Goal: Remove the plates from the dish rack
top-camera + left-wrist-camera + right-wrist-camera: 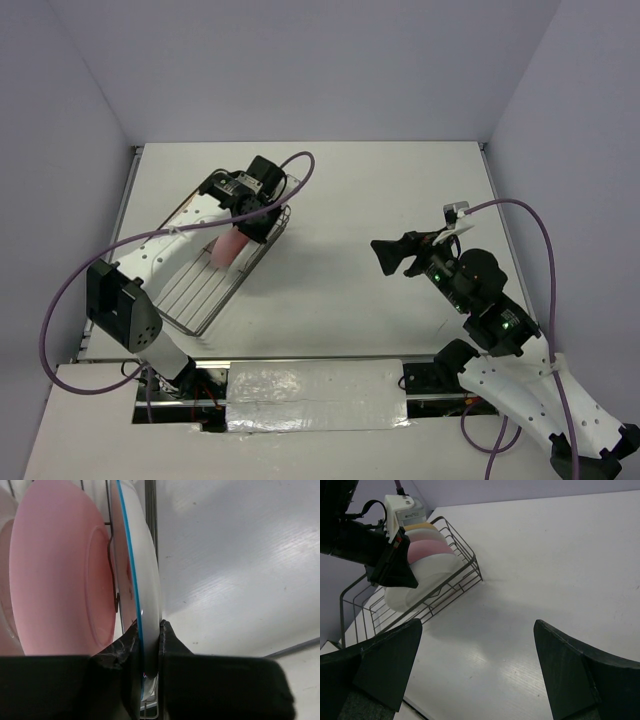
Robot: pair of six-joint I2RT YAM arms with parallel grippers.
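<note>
**Top view.** The rack point(203, 292), dark thin wire with parallel bars and raised sides, lies at 9 o'clock on the smooth white table point(360, 190), its long side slanting toward 1 o'clock. The left gripper point(250, 222) hangs over the rack's far end. A pink plate point(230, 249) shows just below it, at 7 o'clock of the gripper. The right gripper point(392, 254) sits at 3 o'clock, well apart from the rack, with its jaws spread wide and nothing between them.

**Left wrist view.** A white plate point(147, 575) stands on edge: glossy, round, with a thin blue rim line and a reddish mark on its face. The black fingers point(172, 647) of the left gripper point(148, 636) are pinched narrow on its lower rim, one on each face. The pink plate point(55, 580), plain and smooth with a raised foot ring, stands just beside it at 9 o'clock, with a rack wire point(113, 555) between the two.

**Right wrist view.** Four plates stand in a row at the rack's point(451, 589) far end: a tan plate point(422, 526) at 12 o'clock, then a white plate, then the pink plate point(427, 547), then another white plate point(427, 570) nearest. The left gripper point(402, 572) is clamped on the nearest white one. The blunt dark fingers point(390, 660) of the right gripper point(477, 630) are wide apart above bare table.
</note>
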